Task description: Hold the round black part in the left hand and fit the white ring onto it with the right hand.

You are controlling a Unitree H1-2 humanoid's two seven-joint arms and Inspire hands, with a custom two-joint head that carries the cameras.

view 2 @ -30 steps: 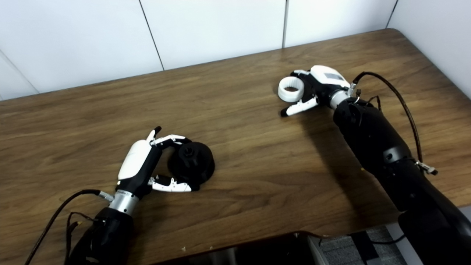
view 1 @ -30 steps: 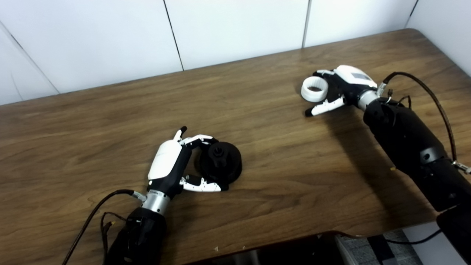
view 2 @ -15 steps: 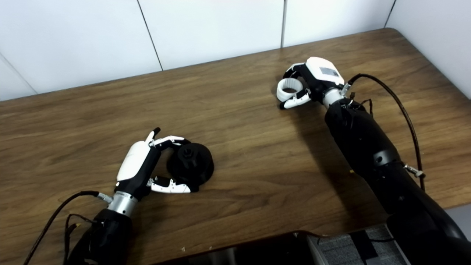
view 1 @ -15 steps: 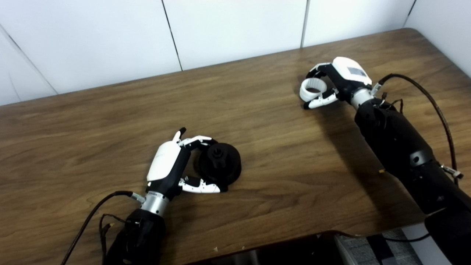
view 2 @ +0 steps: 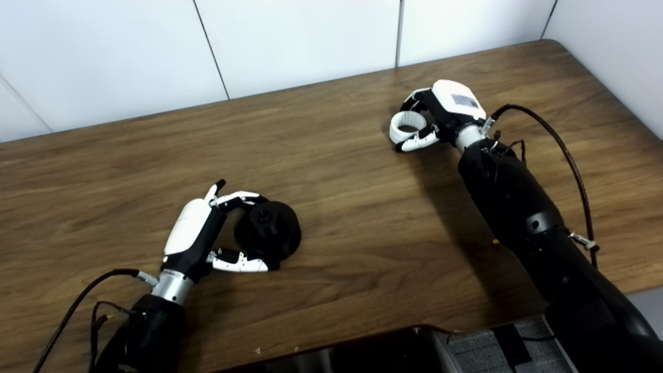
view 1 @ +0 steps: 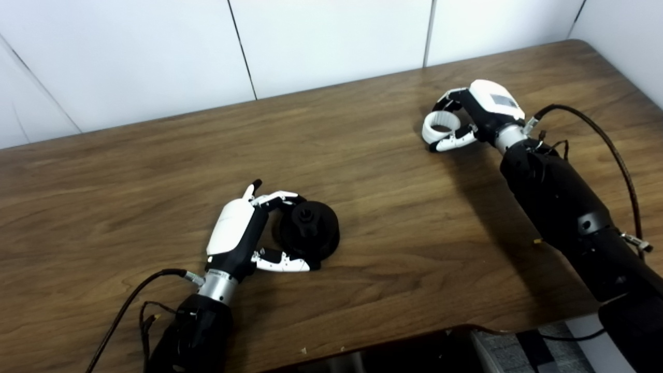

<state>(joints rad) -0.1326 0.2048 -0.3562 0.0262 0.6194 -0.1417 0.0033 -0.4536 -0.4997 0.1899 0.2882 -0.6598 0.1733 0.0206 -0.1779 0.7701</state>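
The round black part lies on the wooden table near the front left, a small hub on its top. My left hand cups it from the left, fingers curled over its far side and thumb along its near edge. The part still rests on the table. At the far right the white ring sits between the fingers and thumb of my right hand, which is closed around it. Whether the ring is off the table I cannot tell.
White wall panels rise just behind the table's far edge. Black cables trail from both wrists. A dark object and a grey patterned surface lie below the table's near edge.
My right hand has turned over the white ring and its fingers and thumb have closed around it. The left hand and the black part have stayed put.
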